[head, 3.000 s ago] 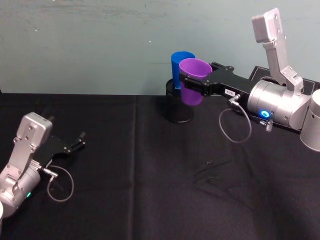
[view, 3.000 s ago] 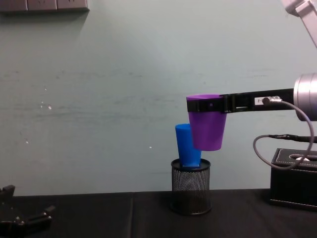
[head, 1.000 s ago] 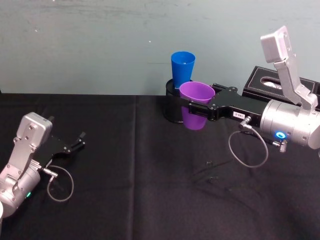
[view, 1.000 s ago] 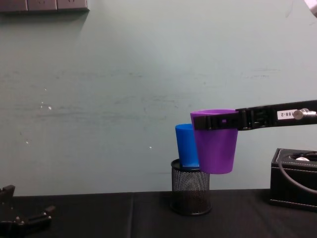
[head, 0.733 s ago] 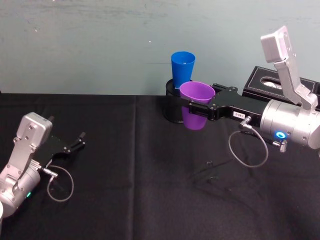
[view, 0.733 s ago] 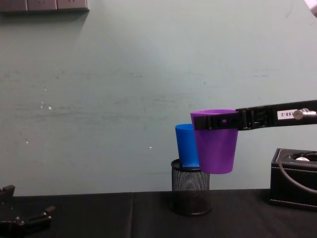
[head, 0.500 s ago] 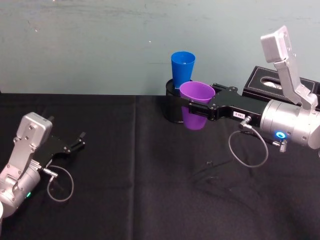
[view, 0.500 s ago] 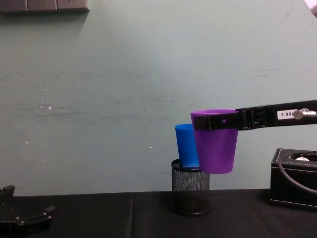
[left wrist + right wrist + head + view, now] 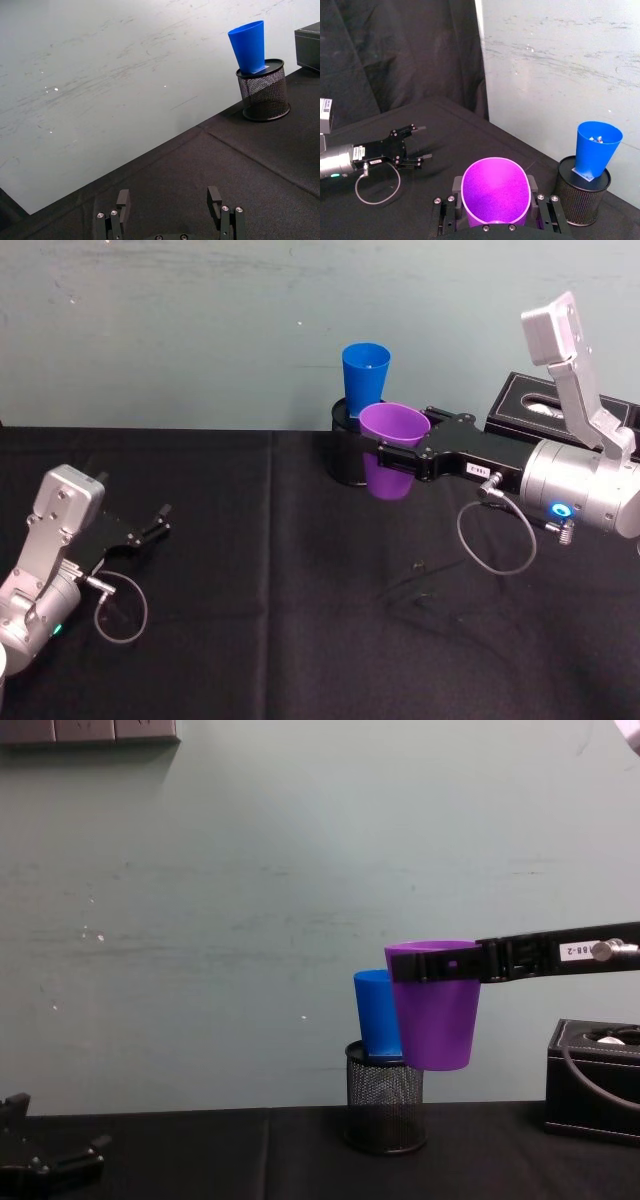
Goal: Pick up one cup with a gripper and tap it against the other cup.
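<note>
The purple cup (image 9: 393, 432) hangs upright above the table, with my right gripper (image 9: 391, 454) shut on it just under the rim. In the chest view the purple cup (image 9: 435, 1015) overlaps the blue cup (image 9: 371, 1015), held by the right gripper (image 9: 397, 965). The blue cup (image 9: 366, 373) stands on an upturned black mesh pot behind it, and the right wrist view shows a gap between the purple cup (image 9: 495, 192) and the blue cup (image 9: 597, 147). My left gripper (image 9: 160, 521) rests open on the cloth at the left; its left wrist view (image 9: 169, 199) shows nothing between the fingers.
The black wire-mesh pot (image 9: 385, 1105) stands at the back of the black tablecloth (image 9: 280, 620). A black box (image 9: 535, 400) sits at the back right, behind the right arm. A pale wall closes the far side.
Since 3 s ago the right gripper has carried the purple cup down and back from the blue cup, toward me. Over the last second nothing has moved.
</note>
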